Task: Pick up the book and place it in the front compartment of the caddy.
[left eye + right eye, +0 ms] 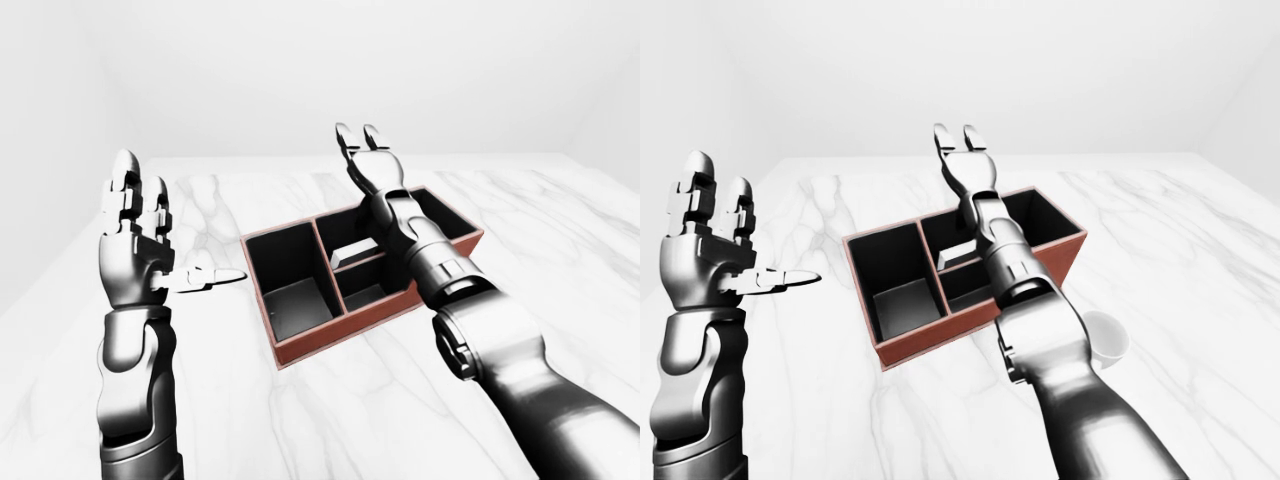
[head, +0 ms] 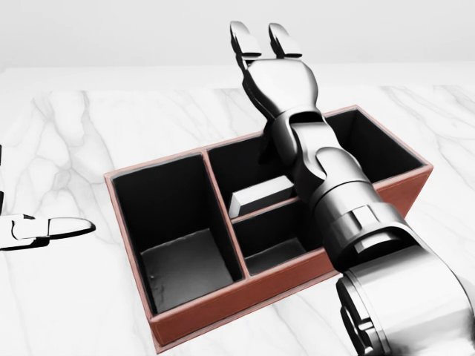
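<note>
Judging by how things lay, the job looked done: the book [image 2: 258, 194] sat inside the caddy [image 2: 223, 300], leaning against the divider between the two small middle compartments. My right hand [image 2: 261, 46] was raised above the caddy's far wall, fingers spread, holding nothing. My left hand [image 1: 135, 235] stood upright and open, well apart to the left. My right forearm hid the book's right end and part of those compartments.
</note>
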Robot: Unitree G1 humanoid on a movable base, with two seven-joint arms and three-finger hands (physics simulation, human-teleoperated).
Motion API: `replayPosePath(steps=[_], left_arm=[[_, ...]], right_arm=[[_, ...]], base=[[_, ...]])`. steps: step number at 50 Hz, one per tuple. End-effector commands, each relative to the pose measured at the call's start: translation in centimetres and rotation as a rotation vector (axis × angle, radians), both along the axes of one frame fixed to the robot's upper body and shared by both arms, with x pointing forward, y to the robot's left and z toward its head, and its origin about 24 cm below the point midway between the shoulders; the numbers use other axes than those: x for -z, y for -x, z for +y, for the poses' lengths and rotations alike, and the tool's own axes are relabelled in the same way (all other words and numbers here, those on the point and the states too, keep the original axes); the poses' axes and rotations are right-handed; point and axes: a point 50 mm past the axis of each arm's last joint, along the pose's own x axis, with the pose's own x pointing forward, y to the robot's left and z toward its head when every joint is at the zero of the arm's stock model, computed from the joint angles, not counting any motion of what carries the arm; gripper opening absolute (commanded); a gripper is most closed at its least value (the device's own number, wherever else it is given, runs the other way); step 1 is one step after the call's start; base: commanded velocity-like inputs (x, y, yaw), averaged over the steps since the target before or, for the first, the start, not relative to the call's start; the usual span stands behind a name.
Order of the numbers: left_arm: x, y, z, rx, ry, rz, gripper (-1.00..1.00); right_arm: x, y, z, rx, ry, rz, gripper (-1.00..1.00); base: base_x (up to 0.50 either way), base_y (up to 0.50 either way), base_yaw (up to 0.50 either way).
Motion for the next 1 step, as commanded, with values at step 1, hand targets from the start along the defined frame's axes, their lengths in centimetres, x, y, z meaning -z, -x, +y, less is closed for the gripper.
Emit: replayPosePath(steps=[1], left_arm=[[-0.03,-0.02,0.11,-0.003,0.002,-0.001,1.0]], right_arm=[[-1.6,-0.14,-1.2,0.016,-0.077,-0.041,1.0]], base=[[0.0,0.0,0.0]])
